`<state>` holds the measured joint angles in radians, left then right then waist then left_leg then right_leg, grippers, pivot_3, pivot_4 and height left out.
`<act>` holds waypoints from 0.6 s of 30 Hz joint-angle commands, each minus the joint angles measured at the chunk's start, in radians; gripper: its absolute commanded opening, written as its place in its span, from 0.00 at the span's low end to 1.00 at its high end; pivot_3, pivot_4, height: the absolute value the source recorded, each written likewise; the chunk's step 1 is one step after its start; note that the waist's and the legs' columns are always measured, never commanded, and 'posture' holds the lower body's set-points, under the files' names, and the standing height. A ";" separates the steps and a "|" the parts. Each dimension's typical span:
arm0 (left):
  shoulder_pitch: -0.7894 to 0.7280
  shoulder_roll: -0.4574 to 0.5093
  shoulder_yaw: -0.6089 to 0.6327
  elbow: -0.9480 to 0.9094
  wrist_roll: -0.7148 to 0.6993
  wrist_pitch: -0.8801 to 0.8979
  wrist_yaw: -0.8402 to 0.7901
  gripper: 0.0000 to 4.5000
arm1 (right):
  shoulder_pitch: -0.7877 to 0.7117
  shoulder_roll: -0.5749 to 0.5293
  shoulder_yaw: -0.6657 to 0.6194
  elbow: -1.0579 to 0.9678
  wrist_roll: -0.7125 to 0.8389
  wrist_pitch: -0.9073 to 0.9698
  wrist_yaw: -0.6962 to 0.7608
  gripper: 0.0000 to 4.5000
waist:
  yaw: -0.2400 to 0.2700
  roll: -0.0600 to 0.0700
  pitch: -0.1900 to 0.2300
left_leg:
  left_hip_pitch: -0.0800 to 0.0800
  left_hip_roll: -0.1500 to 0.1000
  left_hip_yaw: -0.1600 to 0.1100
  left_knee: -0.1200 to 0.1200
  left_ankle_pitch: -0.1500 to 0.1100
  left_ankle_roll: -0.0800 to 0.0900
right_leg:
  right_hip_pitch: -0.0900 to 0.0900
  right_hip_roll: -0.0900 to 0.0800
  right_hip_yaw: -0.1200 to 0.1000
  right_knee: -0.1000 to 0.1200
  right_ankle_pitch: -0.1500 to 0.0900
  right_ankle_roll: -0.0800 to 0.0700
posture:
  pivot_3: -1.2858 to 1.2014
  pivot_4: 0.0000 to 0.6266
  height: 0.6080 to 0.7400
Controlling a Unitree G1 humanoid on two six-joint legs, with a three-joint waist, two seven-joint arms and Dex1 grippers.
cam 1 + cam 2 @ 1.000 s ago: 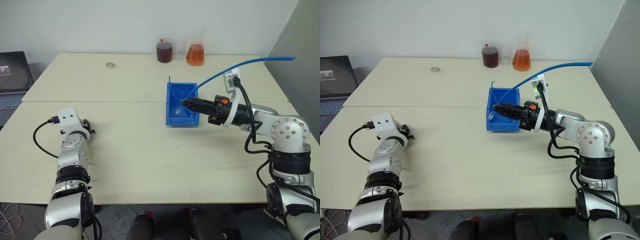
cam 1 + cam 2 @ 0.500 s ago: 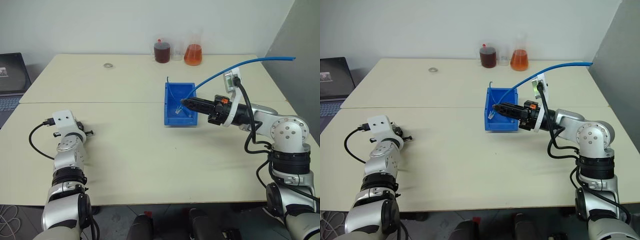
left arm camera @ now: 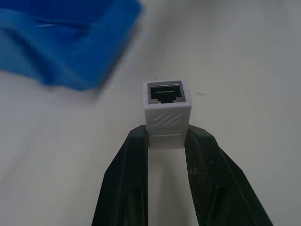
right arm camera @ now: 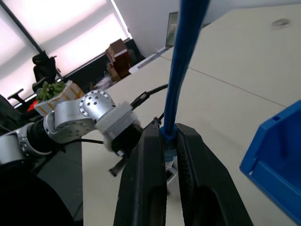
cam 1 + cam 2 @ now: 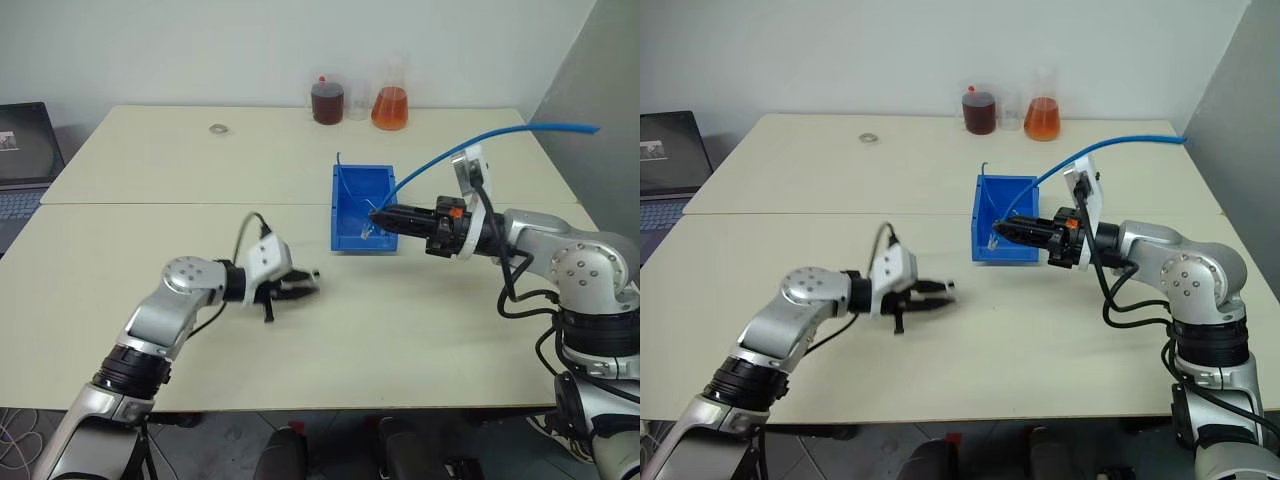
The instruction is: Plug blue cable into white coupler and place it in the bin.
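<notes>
**Getting the plug and the socket to meet**

Pale and wide, our table [image 5: 200,180] holds a blue bin [image 5: 361,209] near the middle. Two flasks [image 5: 359,102] of dark and orange liquid stand at the far edge, a small ring [image 5: 217,129] lies to their left, and a laptop [image 5: 22,150] sits past the table's left end.

Our left gripper [image 5: 301,284] is clamped on the white coupler [image 3: 167,115]. The fingers pinch its back half, and the dark socket faces up, toward the wrist camera. It hovers over the table, a little way to the left of the bin.

Our right gripper [image 5: 384,213] is squeezed shut on the blue cable [image 5: 470,145], close to the plug end. The tip hangs over the bin. The rest of the cable arcs up and off to the right.

We think we are at the step of bringing the two parts together. Nothing is plugged in yet. Next we need to line the plug up straight with the socket hole, the right way round, and push gently until it sits. A crooked push could bend the soft cable.

We cannot read any brand or writing anywhere.
</notes>
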<state>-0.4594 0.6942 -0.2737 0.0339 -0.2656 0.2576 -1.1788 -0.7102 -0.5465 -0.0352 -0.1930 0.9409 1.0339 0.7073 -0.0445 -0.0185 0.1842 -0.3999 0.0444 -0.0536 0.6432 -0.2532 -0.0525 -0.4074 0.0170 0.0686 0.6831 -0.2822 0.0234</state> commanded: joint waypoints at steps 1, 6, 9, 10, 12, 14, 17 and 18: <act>-0.040 -0.040 -0.051 0.048 0.031 -0.139 -0.109 0.17 | 0.023 -0.038 0.023 -0.052 -0.057 -0.069 0.073 0.02 | 0.001 0.000 0.000 | 0.000 0.000 0.000 0.001 0.000 0.000 | 0.000 0.000 0.000 0.000 0.000 0.000 | 0.52 0.24 1.00; -0.103 -0.139 -0.106 0.308 0.130 -0.350 -0.142 0.17 | 0.135 -0.117 0.106 -0.116 -0.197 -0.206 0.166 0.02 | 0.017 0.000 0.000 | -0.001 -0.002 0.000 0.002 0.000 0.000 | 0.001 -0.001 0.000 -0.002 0.000 0.001 | 0.52 0.24 1.00; -0.138 -0.194 -0.105 0.422 0.155 -0.427 -0.144 0.17 | 0.207 -0.088 0.166 -0.146 -0.271 -0.298 0.174 0.02 | 0.015 0.000 0.000 | -0.001 -0.002 0.000 0.002 0.000 0.000 | 0.001 -0.001 0.000 -0.002 0.000 0.001 | 0.52 0.24 1.00; -0.146 -0.207 -0.102 0.448 0.157 -0.447 -0.144 0.17 | 0.221 -0.078 0.183 -0.145 -0.294 -0.327 0.178 0.02 | 0.015 0.000 0.000 | -0.001 -0.002 0.000 0.002 0.000 0.000 | 0.001 -0.001 0.000 -0.001 0.000 0.001 | 0.52 0.24 1.00; -0.154 -0.234 -0.095 0.483 0.158 -0.469 -0.141 0.17 | 0.229 -0.038 0.227 -0.119 -0.359 -0.407 0.181 0.02 | 0.014 0.000 0.000 | 0.000 -0.002 0.000 0.002 0.000 0.000 | 0.001 -0.001 0.000 -0.001 0.000 0.001 | 0.52 0.24 1.00; -0.157 -0.246 -0.093 0.505 0.167 -0.498 -0.144 0.17 | 0.225 -0.004 0.247 -0.100 -0.394 -0.454 0.179 0.02 | 0.012 0.000 0.000 | 0.000 -0.002 0.000 0.003 0.000 0.000 | 0.001 -0.001 0.000 0.000 0.001 0.002 | 0.52 0.24 1.00; -0.150 -0.252 -0.086 0.519 0.178 -0.533 -0.139 0.17 | 0.215 0.034 0.255 -0.083 -0.411 -0.483 0.190 0.02 | 0.013 0.000 0.000 | 0.000 -0.002 0.000 0.003 0.000 0.000 | 0.002 -0.001 0.000 0.000 0.001 0.002 | 0.52 0.24 1.00; -0.144 -0.250 -0.085 0.516 0.181 -0.540 -0.142 0.17 | 0.215 0.037 0.267 -0.076 -0.424 -0.501 0.206 0.02 | 0.013 0.000 0.000 | 0.000 -0.002 0.000 0.003 0.000 0.000 | 0.002 -0.001 0.000 0.000 0.001 0.002 | 0.52 0.24 1.00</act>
<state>-0.6147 0.4415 -0.3566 0.5383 -0.1124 -0.2640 -1.3197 -0.4787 -0.5160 0.2291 -0.2598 0.5308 0.5812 0.8863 -0.0310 -0.0185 0.1840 -0.3999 0.0424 -0.0540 0.6468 -0.2530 -0.0523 -0.4054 0.0161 0.0689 0.6826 -0.2811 0.0256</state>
